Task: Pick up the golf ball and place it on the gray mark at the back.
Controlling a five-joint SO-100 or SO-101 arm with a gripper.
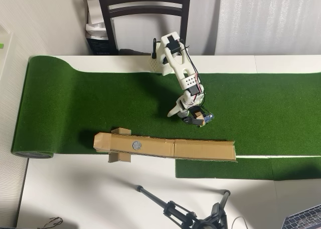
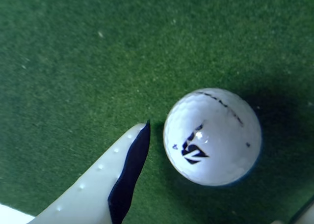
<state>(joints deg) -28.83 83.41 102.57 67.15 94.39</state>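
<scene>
One golf ball (image 2: 212,136), round and without a long axis, is seen clearly only in the wrist view, just right of a finger (image 2: 105,184) of the spread gripper (image 1: 193,116), on green turf (image 2: 73,62).

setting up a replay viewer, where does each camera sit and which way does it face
Overhead view: fixed high above, facing down on the turf, cardboard ramp and chair; the whole arm shows.
Wrist view: on the arm, close to the turf, facing down at the ball; one white finger with a dark pad shows.
Shared: the turf and the gripper; the ball is partly hidden from overhead.
</scene>
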